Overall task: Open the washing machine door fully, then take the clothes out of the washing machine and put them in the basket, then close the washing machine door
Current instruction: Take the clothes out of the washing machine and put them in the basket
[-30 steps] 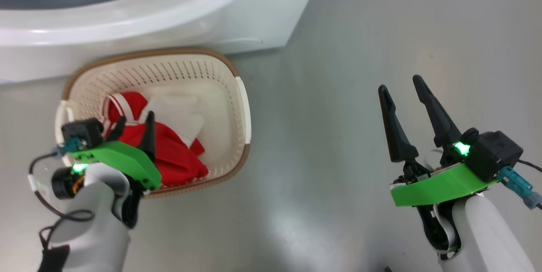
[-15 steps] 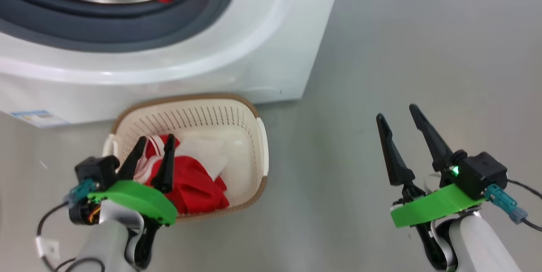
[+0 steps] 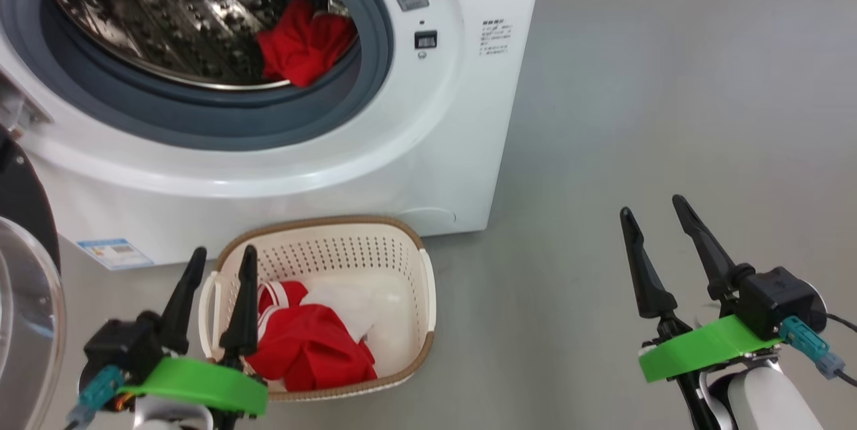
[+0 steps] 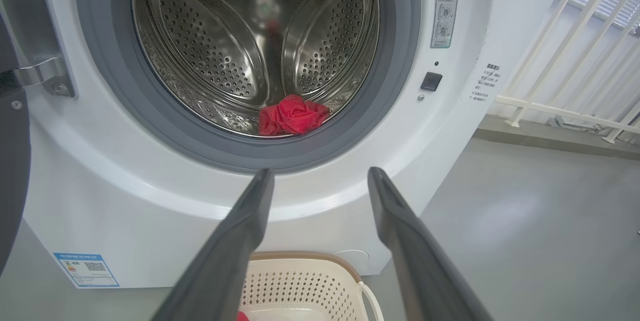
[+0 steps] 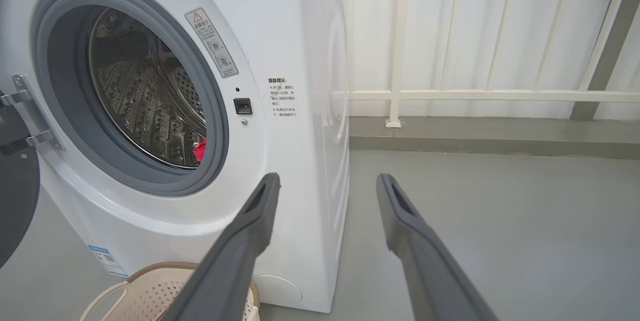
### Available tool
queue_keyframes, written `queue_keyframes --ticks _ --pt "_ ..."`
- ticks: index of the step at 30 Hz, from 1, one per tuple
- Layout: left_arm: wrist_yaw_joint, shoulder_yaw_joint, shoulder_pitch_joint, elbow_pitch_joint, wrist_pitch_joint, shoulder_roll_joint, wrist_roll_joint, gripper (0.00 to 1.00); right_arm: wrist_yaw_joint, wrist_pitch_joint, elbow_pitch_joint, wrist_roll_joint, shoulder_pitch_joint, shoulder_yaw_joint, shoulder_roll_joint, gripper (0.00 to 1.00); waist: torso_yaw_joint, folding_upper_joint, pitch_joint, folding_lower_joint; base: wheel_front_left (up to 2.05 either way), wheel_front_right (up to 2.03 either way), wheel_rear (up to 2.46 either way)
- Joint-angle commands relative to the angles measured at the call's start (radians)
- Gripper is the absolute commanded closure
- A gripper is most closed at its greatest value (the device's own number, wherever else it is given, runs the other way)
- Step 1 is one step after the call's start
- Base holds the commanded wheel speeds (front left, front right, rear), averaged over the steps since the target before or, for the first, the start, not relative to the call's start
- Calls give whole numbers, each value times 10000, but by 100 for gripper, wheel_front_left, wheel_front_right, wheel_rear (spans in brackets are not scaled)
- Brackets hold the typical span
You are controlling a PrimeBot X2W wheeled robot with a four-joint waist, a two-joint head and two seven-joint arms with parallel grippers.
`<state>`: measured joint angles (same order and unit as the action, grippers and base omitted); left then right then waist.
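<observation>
While both hang with fingers apart and empty, the left end effector (image 3: 224,250) sits lower left in the head view by the small cream perforated plastic basket (image 3: 426,286), the right end effector (image 3: 651,206) lower right over grey floor (image 3: 636,82). In the basket lie bright red-and-white fabric clothes (image 3: 311,349); one red piece (image 3: 304,48) lies in the big white front-loading washing machine (image 3: 442,115), upper left, its black-rimmed round glass door (image 3: 23,309) open at far left.

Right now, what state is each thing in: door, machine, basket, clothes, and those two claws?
washing machine door: swung open to the left.
washing machine: open, one red garment inside.
basket: upright, holding red and white clothes.
left gripper: open, empty.
right gripper: open, empty.
</observation>
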<state>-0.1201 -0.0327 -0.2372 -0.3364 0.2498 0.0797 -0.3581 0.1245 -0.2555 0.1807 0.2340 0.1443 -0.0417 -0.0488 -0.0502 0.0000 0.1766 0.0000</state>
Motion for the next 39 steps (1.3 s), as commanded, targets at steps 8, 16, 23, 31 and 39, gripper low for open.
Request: queue_keyframes --ticks 8,16,23,31,39 --pt "327 792 1362 1678 120 5 672 0 62 -63 -424 -411 -542 137 -14 0 -192 0 -1229 0 0 0 0" --pt "576 1213 2547 2666 120 -102 714 0 62 -63 -685 -824 -1091 353 -14 0 -382 0 -1875 0 0 0 0" --pt "827 1372 3169 3167 120 -134 722 0 62 -63 -1050 -951 -1527 733 -14 0 -423 0 -2106 0 0 0 0" --pt "923 1487 3872 3553 120 -132 755 0 62 -63 -1287 -644 -1984 861 -14 0 -513 0 -2352 0 0 0 0" --pt "789 1173 3963 3496 -54 -70 732 0 62 -63 -1230 -417 -2052 405 -14 0 -494 0 -2370 0 0 0 0"
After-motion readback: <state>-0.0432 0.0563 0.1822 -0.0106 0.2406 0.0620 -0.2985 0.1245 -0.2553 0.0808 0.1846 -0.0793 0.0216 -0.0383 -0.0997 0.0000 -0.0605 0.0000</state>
